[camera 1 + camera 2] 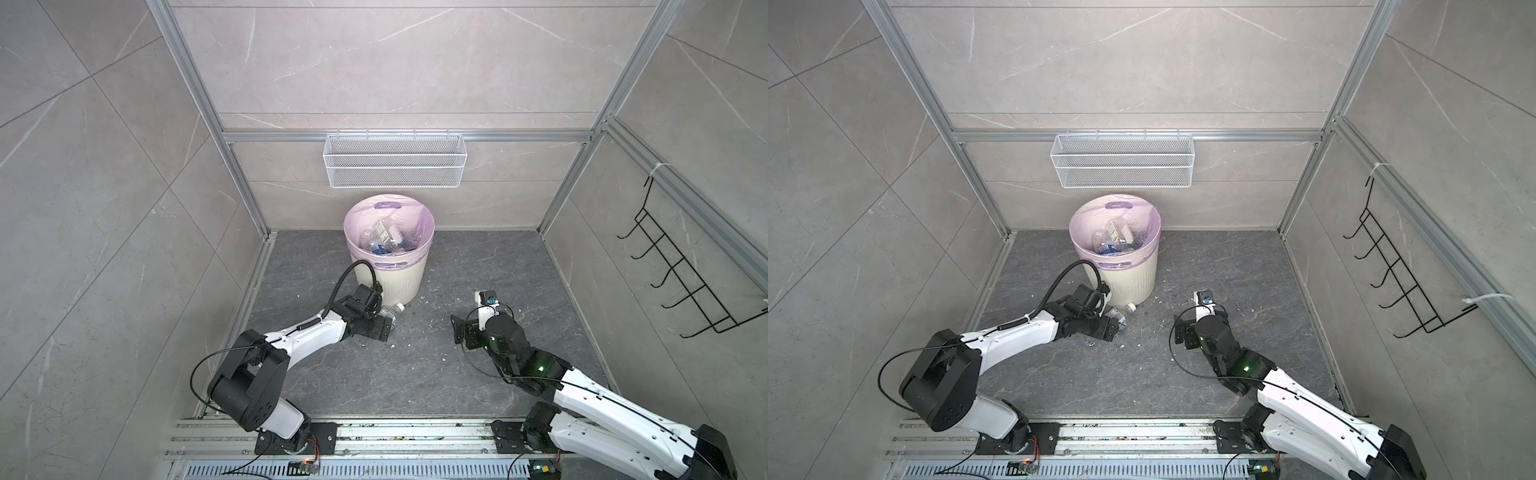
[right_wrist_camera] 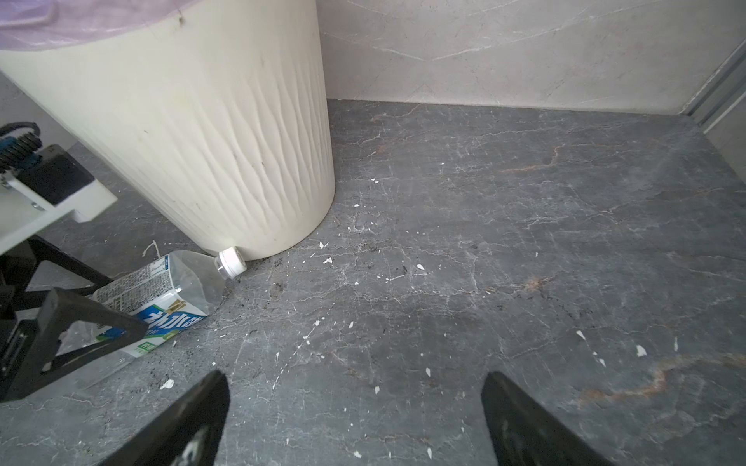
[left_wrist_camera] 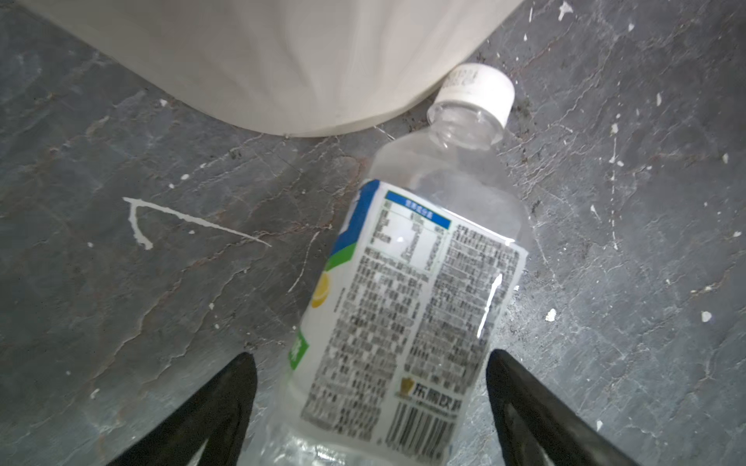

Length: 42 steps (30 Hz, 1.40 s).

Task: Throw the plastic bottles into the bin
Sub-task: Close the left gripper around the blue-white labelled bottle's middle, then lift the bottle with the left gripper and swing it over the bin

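Note:
A clear plastic bottle [image 3: 411,290] with a white cap and a white, blue and green label lies on the dark floor; both top views show it [image 1: 392,311] [image 1: 1125,309]. Its cap rests at the foot of the cream ribbed bin [image 1: 399,282] [image 1: 1129,278] [image 2: 202,141]. My left gripper [image 3: 369,359] [image 1: 384,328] is open and straddles the bottle's lower half, with a gap on each side. Several more bottles [image 1: 388,241] lie inside the pink-lined bin. My right gripper [image 2: 355,379] [image 1: 457,330] hangs open over bare floor to the right, holding nothing.
A white wire-mesh basket [image 1: 395,166] hangs on the back wall above the bin. A black hook rack [image 1: 681,270] is fixed to the right wall. White flecks litter the floor. Aluminium rails [image 1: 415,432] carry both arm bases along the front.

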Motion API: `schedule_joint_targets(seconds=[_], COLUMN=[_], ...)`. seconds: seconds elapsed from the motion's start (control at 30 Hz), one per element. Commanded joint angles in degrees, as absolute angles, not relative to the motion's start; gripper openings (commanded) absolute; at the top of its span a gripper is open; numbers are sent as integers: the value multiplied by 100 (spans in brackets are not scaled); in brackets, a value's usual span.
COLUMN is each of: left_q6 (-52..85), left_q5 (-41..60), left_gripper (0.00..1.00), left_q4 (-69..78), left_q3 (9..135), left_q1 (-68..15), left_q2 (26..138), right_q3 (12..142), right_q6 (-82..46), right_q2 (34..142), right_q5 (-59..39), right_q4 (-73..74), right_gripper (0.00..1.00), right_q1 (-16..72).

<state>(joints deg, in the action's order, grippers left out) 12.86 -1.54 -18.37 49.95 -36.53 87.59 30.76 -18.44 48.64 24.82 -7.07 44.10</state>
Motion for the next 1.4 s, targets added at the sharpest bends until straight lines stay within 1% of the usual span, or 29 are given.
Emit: schedule_joint_targets(seconds=[0.0,0.37,0.47,0.67,1.0,1.23,1.37], left_q6=[1036,1051,1081,1300,1886,2195,2215], left_q5=[-538,-902,-925,-898,-1079,-1827,-2068], left_gripper=[87,69,64,57,56,57,57], left_q4=[-1956,-2048,-1984,-1907,-1597,-1471,-1424], left_q3=[5211,5016,4865,4514,3635,3031,2803], left_q1=[-3768,-4090,-4212,-4367,-4646,-4988,-5047], left_q2=[8886,8988,8811,8231,6470,5020,4332], right_q3=[3261,3274,3274,3270,3261,3261,3268], right_q6=[-1888,-1890,-1890,-1890,-1890,-1898,-1898], right_q2=[4867,4869,4869,4878,4871,4874,4914], right_q5=[2602,2598,2602,2600,2591,2566,2565], right_q4=[-800,-813,-814,-810,-806,-804,-789], right_gripper=[100,100,100,100,100,100,100], right_q1=[4386,4386,4386,4388,4390,4386,4386])
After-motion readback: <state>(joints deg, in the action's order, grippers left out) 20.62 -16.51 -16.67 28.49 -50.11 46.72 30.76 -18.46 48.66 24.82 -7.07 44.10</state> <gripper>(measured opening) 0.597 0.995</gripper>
